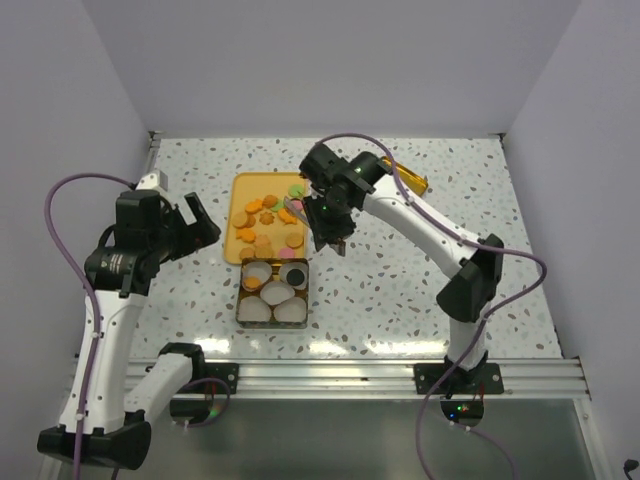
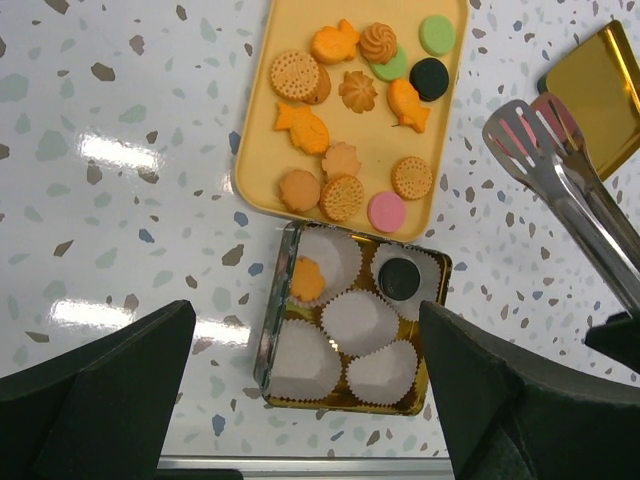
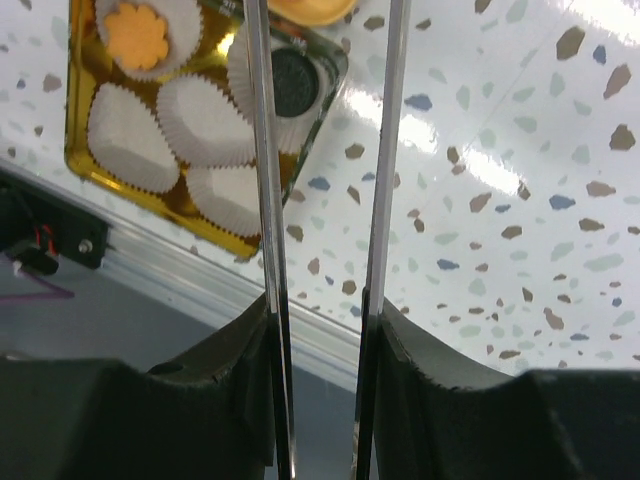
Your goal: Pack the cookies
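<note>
Cookies on tray, beside right end effector gripping tongs

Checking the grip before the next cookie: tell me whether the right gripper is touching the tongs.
Touching. In the right wrist view the right gripper clamps the tongs: each metal arm lies flush against a finger's inner face, with no gap.

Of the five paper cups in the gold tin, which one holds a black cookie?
The cup in the tin's corner nearest the tongs; one other holds an orange cookie, three are empty.
</note>
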`<state>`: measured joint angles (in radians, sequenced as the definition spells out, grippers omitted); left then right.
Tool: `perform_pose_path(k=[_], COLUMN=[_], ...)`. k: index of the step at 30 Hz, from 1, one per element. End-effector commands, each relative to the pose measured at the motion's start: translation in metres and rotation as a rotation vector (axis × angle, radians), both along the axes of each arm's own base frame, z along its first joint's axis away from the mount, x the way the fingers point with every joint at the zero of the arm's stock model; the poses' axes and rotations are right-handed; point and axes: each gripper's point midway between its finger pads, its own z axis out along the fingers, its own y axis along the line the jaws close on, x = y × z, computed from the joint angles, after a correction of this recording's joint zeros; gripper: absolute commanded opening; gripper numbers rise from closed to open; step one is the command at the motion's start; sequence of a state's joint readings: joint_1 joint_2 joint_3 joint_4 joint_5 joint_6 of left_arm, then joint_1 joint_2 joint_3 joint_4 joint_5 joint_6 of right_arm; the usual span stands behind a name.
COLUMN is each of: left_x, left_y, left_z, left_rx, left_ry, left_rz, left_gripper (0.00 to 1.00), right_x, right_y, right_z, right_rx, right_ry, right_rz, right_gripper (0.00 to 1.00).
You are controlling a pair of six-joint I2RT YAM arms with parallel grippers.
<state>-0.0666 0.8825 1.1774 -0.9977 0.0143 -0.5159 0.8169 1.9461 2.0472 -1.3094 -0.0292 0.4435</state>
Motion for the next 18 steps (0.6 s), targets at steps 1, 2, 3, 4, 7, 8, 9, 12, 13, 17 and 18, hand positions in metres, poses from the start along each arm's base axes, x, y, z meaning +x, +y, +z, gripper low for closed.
perform_pose_path(k=[1,2,3,4,7,8,9,12,13,17,18], left_x=[0.010,0.010,0.010,0.009,0.008,0.008,0.007,0.006,0.006,0.007,0.007], left_y=[-0.004,-0.004,-0.004,-0.004,-0.004,-0.003,-0.003,0.001,0.006,0.013,0.015], left_z=[0.003,0.002,0.000,-0.004,-0.011,-0.013,-0.016,-0.019,-0.020,-0.028,-0.031], left_rx=[-0.027,-0.031,-0.032,-0.031,-0.026,-0.024,-0.020,0.009,0.029,0.098,0.111], left_ry=[-0.044,-0.045,-0.044,-0.036,-0.026,-0.026,-0.020,-0.019,-0.016,-0.012,-0.008], left_rz=[0.006,0.007,0.008,0.008,0.006,0.006,0.008,0.004,0.019,-0.003,-0.004], left_gripper=[1.00,1.00,1.00,1.00,1.00,1.00,1.00,1.00,1.00,1.00,1.00], right_x=[-0.020,-0.028,-0.035,-0.041,-0.074,-0.082,-0.090,-0.118,-0.127,-0.142,-0.144], right_y=[-0.002,-0.003,-0.005,-0.005,-0.003,-0.003,-0.002,-0.003,-0.005,-0.009,-0.009], right_z=[0.035,0.032,0.039,0.039,0.036,0.037,0.036,0.033,0.026,0.019,0.016], right_rx=[0.119,0.112,0.126,0.125,0.115,0.118,0.120,0.121,0.113,0.145,0.141], right_ry=[-0.043,-0.031,-0.042,-0.042,-0.022,-0.018,-0.015,0.007,0.035,0.055,0.060], right_rz=[0.061,0.077,0.091,0.111,0.187,0.203,0.219,0.268,0.271,0.271,0.276], right_gripper=[0.28,0.28,0.28,0.28,0.28,0.28,0.28,0.28,0.29,0.29,0.29])
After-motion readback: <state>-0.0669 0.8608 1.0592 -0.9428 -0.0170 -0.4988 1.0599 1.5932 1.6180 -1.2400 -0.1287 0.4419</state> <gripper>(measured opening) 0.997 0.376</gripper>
